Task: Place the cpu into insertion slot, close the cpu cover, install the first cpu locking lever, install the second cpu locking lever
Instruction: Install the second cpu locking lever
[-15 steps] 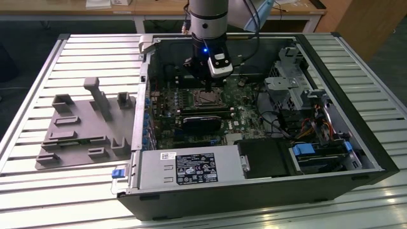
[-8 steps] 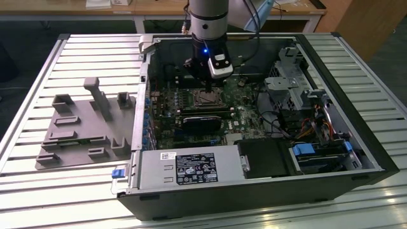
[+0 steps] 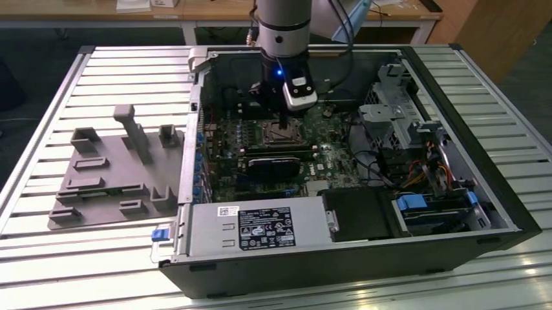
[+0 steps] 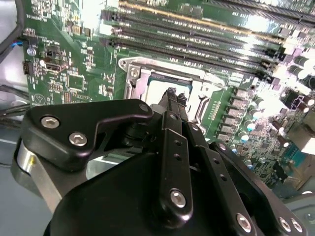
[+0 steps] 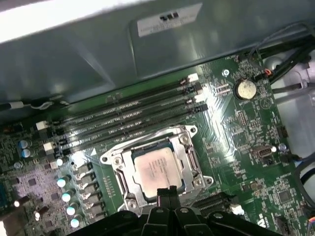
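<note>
- The gripper is right down over the socket on the green board; its black fingers look pressed together into one narrow tip, with nothing between them as far as I can see.
- That tip sits at the edge of the chip, which is already lying flat in the socket, silver top up.
- The metal cover frame lies down around the chip, so it looks closed.
- Just past the socket are the long black memory slots, then a coin battery off to one side.
- In the exterior view the arm reaches into the open PC case, with a grey fixture block on the slatted table to the exterior view's left of the case.
</note>
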You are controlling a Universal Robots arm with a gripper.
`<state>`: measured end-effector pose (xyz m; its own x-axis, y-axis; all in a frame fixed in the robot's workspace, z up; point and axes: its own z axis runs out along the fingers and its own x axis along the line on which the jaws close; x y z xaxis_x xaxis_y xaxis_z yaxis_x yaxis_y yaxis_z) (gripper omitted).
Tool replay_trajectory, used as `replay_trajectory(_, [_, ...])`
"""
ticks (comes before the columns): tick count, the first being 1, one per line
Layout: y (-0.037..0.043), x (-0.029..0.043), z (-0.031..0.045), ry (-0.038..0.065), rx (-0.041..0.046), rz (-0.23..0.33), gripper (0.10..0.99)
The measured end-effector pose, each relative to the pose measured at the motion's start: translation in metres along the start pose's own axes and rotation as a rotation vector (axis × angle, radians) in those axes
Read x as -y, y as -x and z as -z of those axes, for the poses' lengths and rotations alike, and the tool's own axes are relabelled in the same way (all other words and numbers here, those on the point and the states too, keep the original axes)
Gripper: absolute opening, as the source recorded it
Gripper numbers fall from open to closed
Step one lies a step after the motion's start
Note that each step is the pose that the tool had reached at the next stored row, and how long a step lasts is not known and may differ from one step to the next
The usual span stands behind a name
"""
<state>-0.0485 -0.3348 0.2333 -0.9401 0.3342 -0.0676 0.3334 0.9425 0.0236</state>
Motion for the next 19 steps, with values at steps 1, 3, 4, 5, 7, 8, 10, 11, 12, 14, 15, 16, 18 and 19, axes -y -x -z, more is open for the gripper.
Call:
replay_trajectory(1, [0.0003, 0.0008, 0.0, 0.0, 0.0, 0.0, 0.102])
replay_trajectory(3, [0.0005, 0.0015, 0.0005, 0.0, 0.0, 0.0, 0.102])
replay_trajectory(4, [0.0006, 0.0017, 0.001, 0.0, 0.0, 0.0, 0.102])
replay_trajectory(5, [0.0008, 0.0019, 0.0014, 0.0, 0.0, 0.0, 0.102])
replay_trajectory(7, [0.0011, 0.0028, 0.0017, 0.0, 0.0, 0.0, 0.102])
replay_trajectory(8, [0.0013, 0.0034, 0.0017, 0.0, 0.0001, 0.0, 0.102])
replay_trajectory(10, [0.002, 0.0054, 0.0017, 0.0, 0.0, 0.0, 0.102])
replay_trajectory(11, [0.0025, 0.0068, 0.0017, 0.0, 0.0001, 0.0, 0.102])
replay_trajectory(12, [0.003, 0.0082, 0.0017, 0.0, 0.0, 0.0, 0.102])
replay_trajectory(14, [0.0039, 0.0106, 0.0017, 0.0, 0.0, 0.0, 0.102])
replay_trajectory(15, [0.0043, 0.0117, 0.0017, 0.0, 0.0, 0.0, 0.102])
replay_trajectory(16, [0.0047, 0.013, 0.0017, 0.0, 0.0, 0.0, 0.102])
replay_trajectory(18, [0.0055, 0.0152, 0.0017, 0.001, 0.0, 0.0, 0.102])
replay_trajectory(19, [0.006, 0.0166, 0.0017, 0.001, -0.0003, 0.0, 0.102])
